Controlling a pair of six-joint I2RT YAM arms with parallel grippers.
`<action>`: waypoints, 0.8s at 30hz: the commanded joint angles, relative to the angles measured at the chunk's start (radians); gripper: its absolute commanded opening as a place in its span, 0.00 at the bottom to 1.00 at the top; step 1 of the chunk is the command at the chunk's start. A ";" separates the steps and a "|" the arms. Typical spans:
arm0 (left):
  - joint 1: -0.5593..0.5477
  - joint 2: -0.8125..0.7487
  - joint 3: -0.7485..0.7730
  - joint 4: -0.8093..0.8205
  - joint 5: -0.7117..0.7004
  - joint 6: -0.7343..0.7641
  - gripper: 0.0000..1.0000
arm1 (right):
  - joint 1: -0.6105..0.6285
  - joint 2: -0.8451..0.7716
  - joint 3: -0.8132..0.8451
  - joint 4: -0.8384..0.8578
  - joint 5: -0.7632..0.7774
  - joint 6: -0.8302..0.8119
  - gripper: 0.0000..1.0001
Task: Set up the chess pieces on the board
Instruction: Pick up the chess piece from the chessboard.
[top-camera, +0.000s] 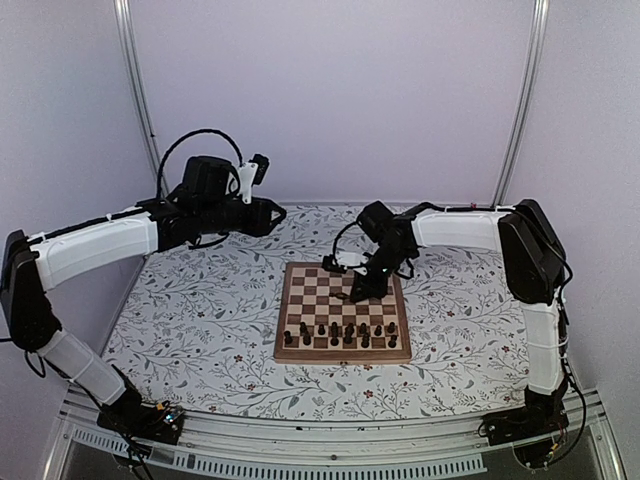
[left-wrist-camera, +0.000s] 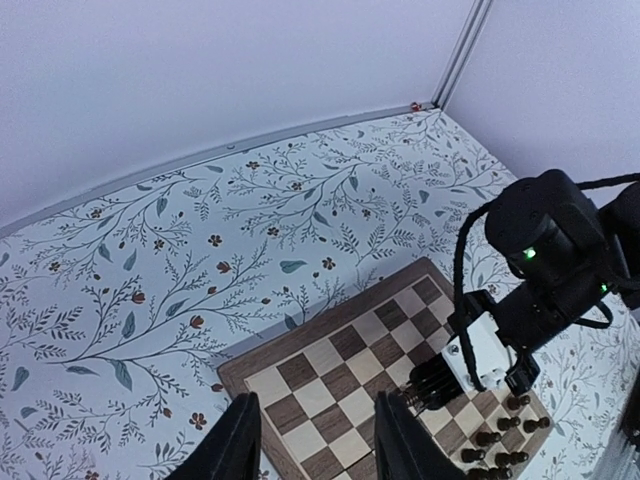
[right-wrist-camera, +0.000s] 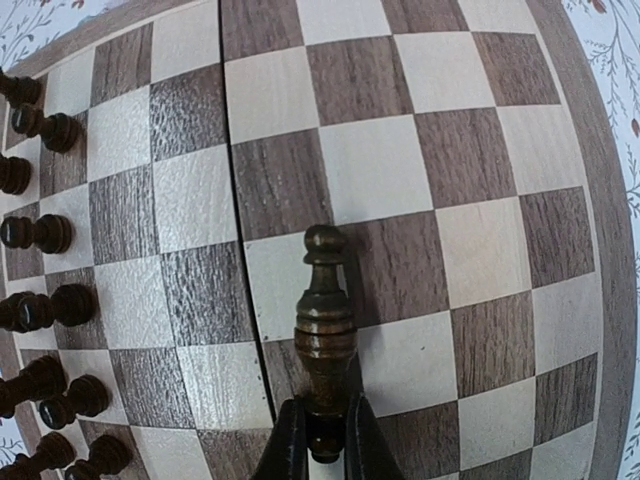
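Right gripper (top-camera: 366, 288), top view: it hangs low over the board (top-camera: 315, 290), toward its far right part. Its jaws are too small to read from here. Other chess pieces (top-camera: 345, 335) stand in two rows along the board's near edge. Left gripper (top-camera: 268, 215) hovers well beyond the board's far left corner, above the floral table (top-camera: 200, 320). Left wrist view: the left gripper (left-wrist-camera: 318, 445) stands parted with nothing between its fingers, above a corner of the board (left-wrist-camera: 330, 380). Right wrist view: the right gripper (right-wrist-camera: 322, 450) is clamped tight on one end of the held piece (right-wrist-camera: 325, 330), a slim dark turned chessman. Its knob points away from the fingers, over the middle squares of the board (right-wrist-camera: 450, 150); whether it touches the wood cannot be told. More chess pieces (right-wrist-camera: 40, 235) line the board's edge at the left of this view. Judgement: light, rigid, smooth-turned wood. The round shaft is likely to twist or slip between flat pads, and the narrow foot is likely to topple. The best hold looks to be the waist under the collar, taken from above, letting go only once the foot sits flat.
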 joint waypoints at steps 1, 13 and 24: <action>0.003 0.027 0.012 0.027 0.043 -0.012 0.40 | -0.014 -0.104 -0.087 0.019 -0.056 0.013 0.01; -0.051 0.127 -0.107 0.423 0.465 -0.368 0.39 | -0.085 -0.341 -0.283 0.175 -0.246 0.083 0.01; -0.105 0.266 -0.103 0.458 0.498 -0.482 0.34 | -0.086 -0.334 -0.281 0.179 -0.302 0.095 0.01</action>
